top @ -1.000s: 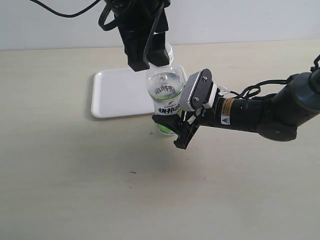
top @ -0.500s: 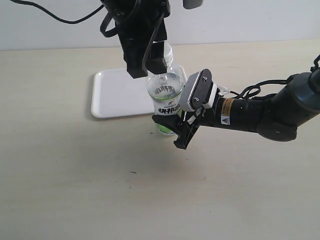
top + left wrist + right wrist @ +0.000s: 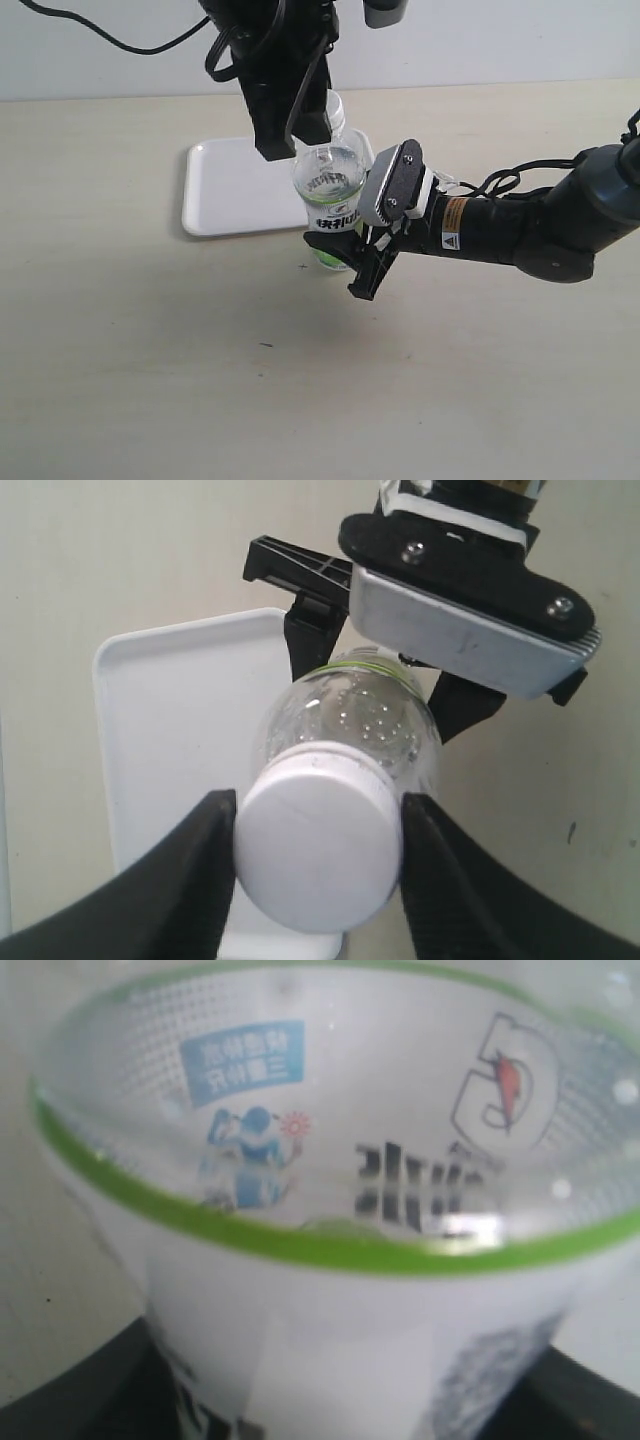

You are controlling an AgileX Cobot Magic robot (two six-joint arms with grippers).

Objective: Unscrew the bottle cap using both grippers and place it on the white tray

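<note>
The clear bottle [image 3: 330,185] with its white-and-green label stands on the table just in front of the white tray [image 3: 225,190]. My right gripper [image 3: 346,262], with the silver-grey block, is shut on the bottle's lower body from the right; the label [image 3: 330,1160] fills the right wrist view. My left gripper [image 3: 297,140] hangs over the bottle top. In the left wrist view its two black fingers [image 3: 205,860] press on both sides of the white bottle cap [image 3: 315,855], which sits on the neck. From outside the cap is partly hidden behind this gripper.
The tray [image 3: 160,710] lies flat with nothing on it, behind and left of the bottle. A pale wall runs along the table's far edge. Bare beige table [image 3: 200,370] spreads in front and to the left. Black cables trail from the left arm.
The left gripper's fingers have drawn in against the cap's sides. The bottle's upper part has shifted slightly left. The right gripper has stayed in place.
</note>
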